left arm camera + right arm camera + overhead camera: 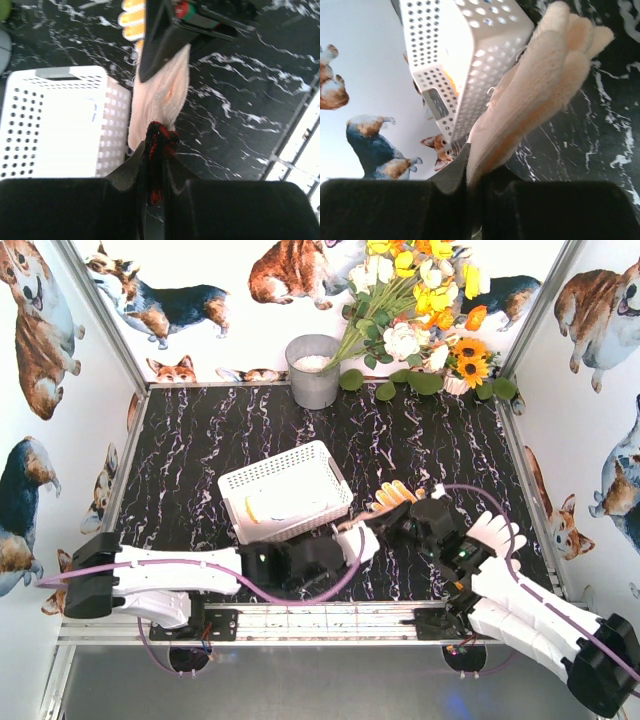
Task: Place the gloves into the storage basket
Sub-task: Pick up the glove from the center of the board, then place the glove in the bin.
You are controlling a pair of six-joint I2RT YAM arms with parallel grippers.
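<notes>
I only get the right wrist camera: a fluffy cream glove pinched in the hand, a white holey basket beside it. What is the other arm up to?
Observer: The left hand is shut on the red-and-black cuff edge of a cream glove, next to the basket.
Operator: Any gloves lying loose?
Observer: A yellow glove lies on the table right of the basket.
Operator: Just that one?
Observer: No, a second cream glove lies flat at the outer side of the right arm.
</notes>
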